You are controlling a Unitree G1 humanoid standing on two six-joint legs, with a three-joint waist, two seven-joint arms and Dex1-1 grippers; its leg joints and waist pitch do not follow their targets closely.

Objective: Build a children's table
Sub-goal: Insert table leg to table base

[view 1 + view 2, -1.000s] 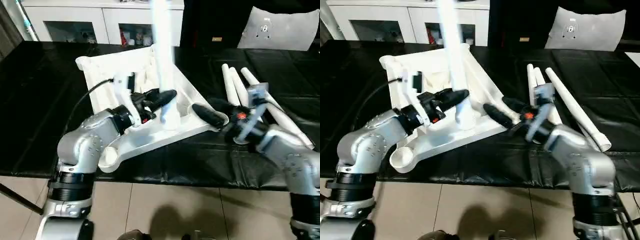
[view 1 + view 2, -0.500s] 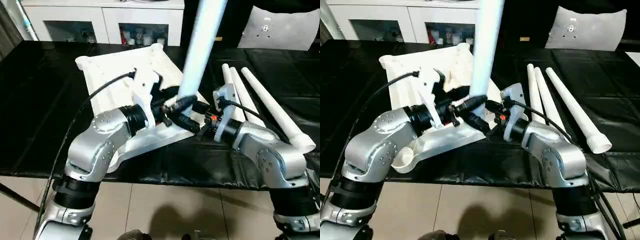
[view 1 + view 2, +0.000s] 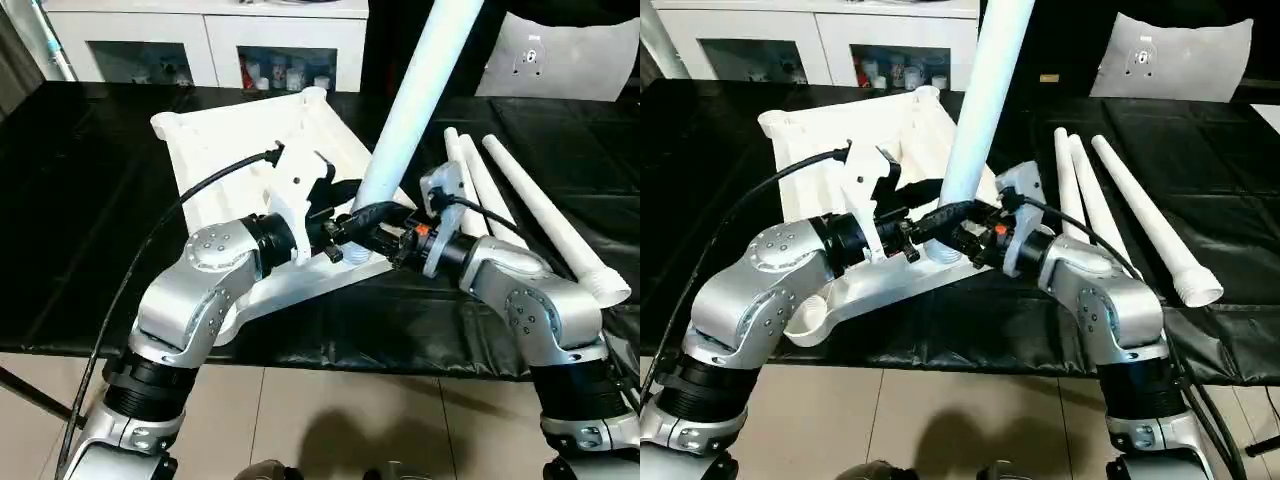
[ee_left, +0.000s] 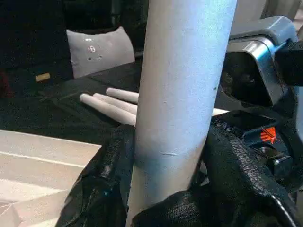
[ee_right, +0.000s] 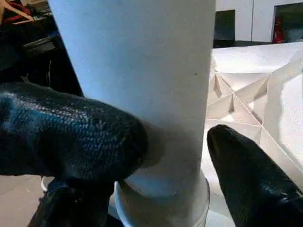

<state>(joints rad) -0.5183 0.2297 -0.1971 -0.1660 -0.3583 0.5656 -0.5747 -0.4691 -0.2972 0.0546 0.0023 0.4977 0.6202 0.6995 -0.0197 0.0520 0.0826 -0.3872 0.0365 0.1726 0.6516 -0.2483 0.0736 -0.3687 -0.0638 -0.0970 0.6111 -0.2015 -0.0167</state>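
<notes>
- The white tabletop (image 3: 240, 140) lies underside up on the black desk (image 3: 80, 200), its X-ribbed face showing, with round sockets at the corners.
- 1 leg (image 3: 415, 100) is held up above the near edge of the tabletop, leaning toward the robot's right; its flared collar sits just below the 2 hands.
- The left hand (image 3: 345, 222) grips this leg just above the collar, a black finger (image 4: 102, 184) pressed to each side of it.
- The right hand (image 3: 378, 216) reaches in from the opposite side at the same height: one finger (image 5: 71, 137) lies against the leg, the other (image 5: 246, 175) stands just off it, so the hold is not yet complete.
- 3 spare legs (image 3: 520, 195) lie side by side on the desk to the robot's right, well apart from the tabletop.
- Progress, as judged: 1 of 4 legs is held up in the hands, and it is not yet in a socket; the other 3 are untouched, and the table has yet to be turned upright.
- The top of the held leg runs out of the head views.
- The lower end of the held leg shows below the 2 hands, not in any socket.
- The near-left corner socket is partly hidden behind the left forearm.
</notes>
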